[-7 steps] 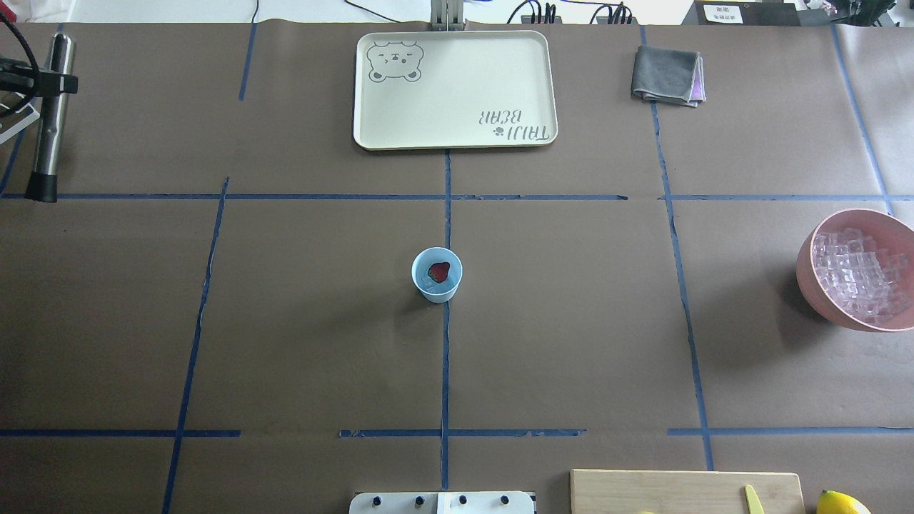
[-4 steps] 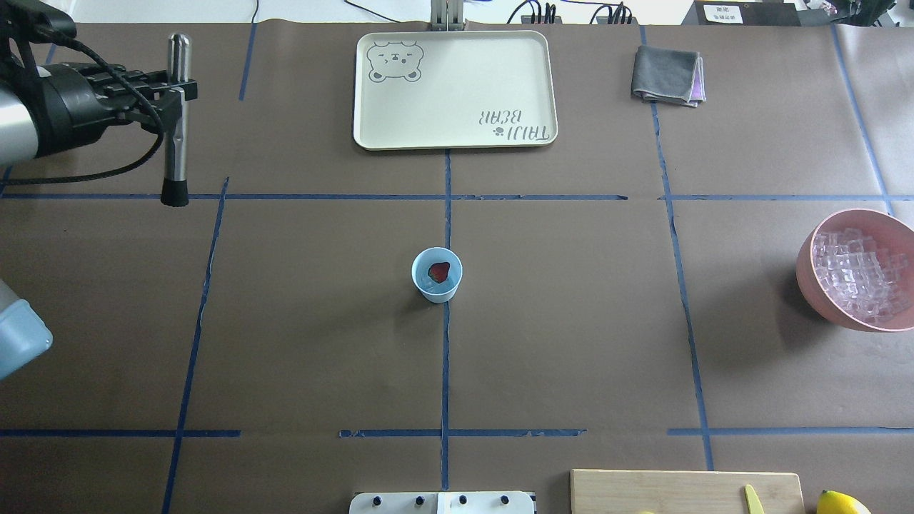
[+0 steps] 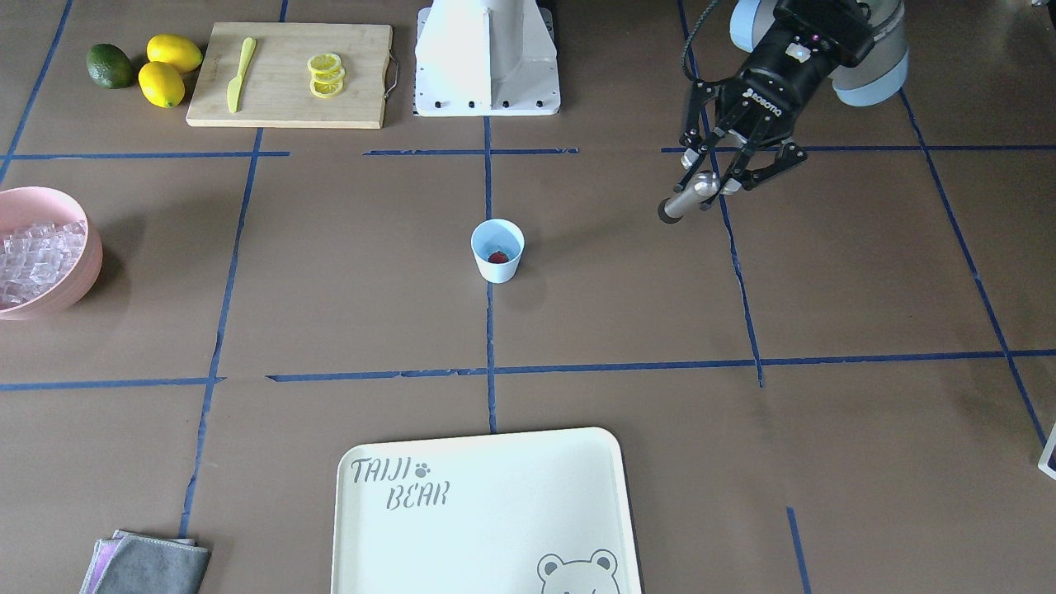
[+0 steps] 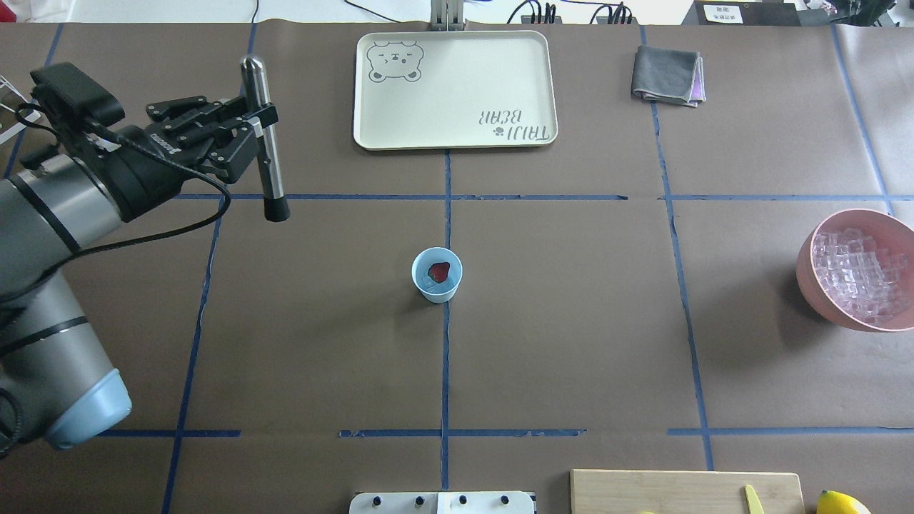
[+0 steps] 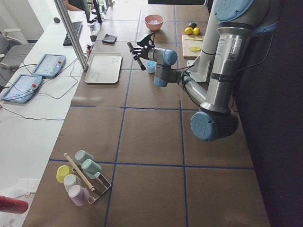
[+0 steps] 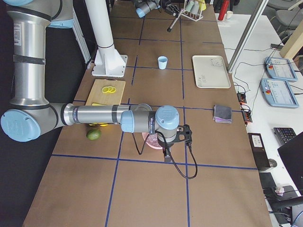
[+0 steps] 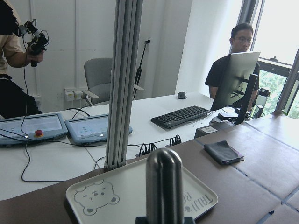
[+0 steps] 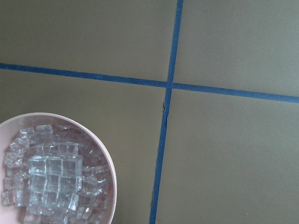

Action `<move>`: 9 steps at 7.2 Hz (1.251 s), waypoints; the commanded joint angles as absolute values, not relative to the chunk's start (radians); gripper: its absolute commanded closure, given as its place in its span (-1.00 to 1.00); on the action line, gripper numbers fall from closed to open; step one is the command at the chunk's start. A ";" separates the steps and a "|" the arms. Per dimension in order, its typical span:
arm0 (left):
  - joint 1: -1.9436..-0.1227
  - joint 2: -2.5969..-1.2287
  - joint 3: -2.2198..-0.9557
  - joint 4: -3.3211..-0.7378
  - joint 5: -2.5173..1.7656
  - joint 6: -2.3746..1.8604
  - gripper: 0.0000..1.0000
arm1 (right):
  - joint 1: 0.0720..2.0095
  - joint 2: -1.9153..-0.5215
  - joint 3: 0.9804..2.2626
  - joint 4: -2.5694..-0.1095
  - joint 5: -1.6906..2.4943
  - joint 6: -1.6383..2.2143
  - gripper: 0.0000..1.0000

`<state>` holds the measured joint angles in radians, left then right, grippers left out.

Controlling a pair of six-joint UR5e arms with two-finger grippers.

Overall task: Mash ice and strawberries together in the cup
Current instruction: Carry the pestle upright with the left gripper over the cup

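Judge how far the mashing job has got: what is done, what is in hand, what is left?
Done: the strawberry sits in the cup; whether ice is in there too is unclear. In hand: the left gripper holds the metal muddler, off to the side of the cup, not over it. Left: bring the muddler over the cup and mash; the strawberry looks whole.

left claw [image 4: 258, 127] and its gripped steel muddler [image 4: 270, 175] now further in from the desk's [image 4: 571, 343] left edge, closer to the cup [image 4: 436, 275], more arm showing overhead
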<state>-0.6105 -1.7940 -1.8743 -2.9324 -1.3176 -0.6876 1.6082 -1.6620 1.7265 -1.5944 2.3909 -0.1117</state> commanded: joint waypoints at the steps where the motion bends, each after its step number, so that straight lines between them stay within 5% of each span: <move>1: -0.490 -1.862 -1.749 -3.214 -1.177 -0.559 1.00 | 1.608 -1.657 1.726 -1.594 2.395 -0.112 -1.00; 9: -0.235 -2.031 -1.597 -3.332 -0.897 -0.334 1.00 | 1.608 -1.652 1.726 -1.592 2.390 -0.112 -1.00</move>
<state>-0.2428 -1.9919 -1.6325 -3.3317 -0.9050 -0.3428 1.6076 -1.6527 1.7264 -1.5924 2.3906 -0.1118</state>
